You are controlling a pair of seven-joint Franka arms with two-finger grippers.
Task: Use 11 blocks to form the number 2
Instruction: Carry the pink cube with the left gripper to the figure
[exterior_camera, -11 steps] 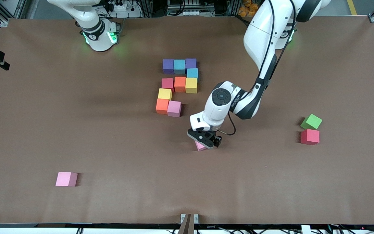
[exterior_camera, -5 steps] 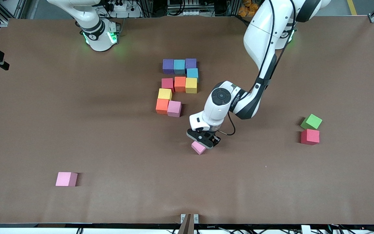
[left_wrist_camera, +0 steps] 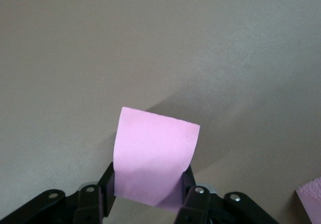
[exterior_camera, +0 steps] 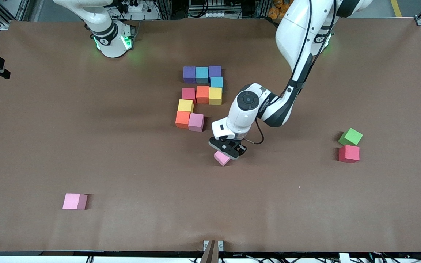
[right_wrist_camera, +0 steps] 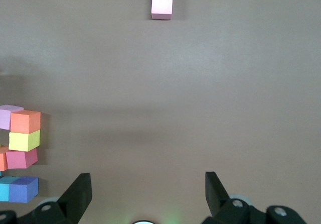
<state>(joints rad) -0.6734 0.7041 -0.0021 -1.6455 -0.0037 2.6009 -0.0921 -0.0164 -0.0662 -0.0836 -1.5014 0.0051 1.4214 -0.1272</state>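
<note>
left gripper (exterior_camera: 228, 149): gripping a light pink cube (exterior_camera: 222, 158) between its fingers, jaws pressing on two opposite faces; cube is sitting low in the jaws, most of it sticking out past the fingertips (left_wrist_camera: 106, 191), tilted, hanging over bare table (exterior_camera: 122, 164) nearer the front camera than the digit
right gripper (right_wrist_camera: 145, 194): waiting up by its base, jaws standing wide, holding nothing
number 2 (exterior_camera: 199, 96): sitting mid-table, ten cubes touching; bottom row is showing only orange and pink
loose pink cube (exterior_camera: 74, 201): lying alone toward the right arm's end, near the front edge
green cube (exterior_camera: 350, 136), deep red cube (exterior_camera: 349, 153): sitting just beside each other toward the left arm's end
</note>
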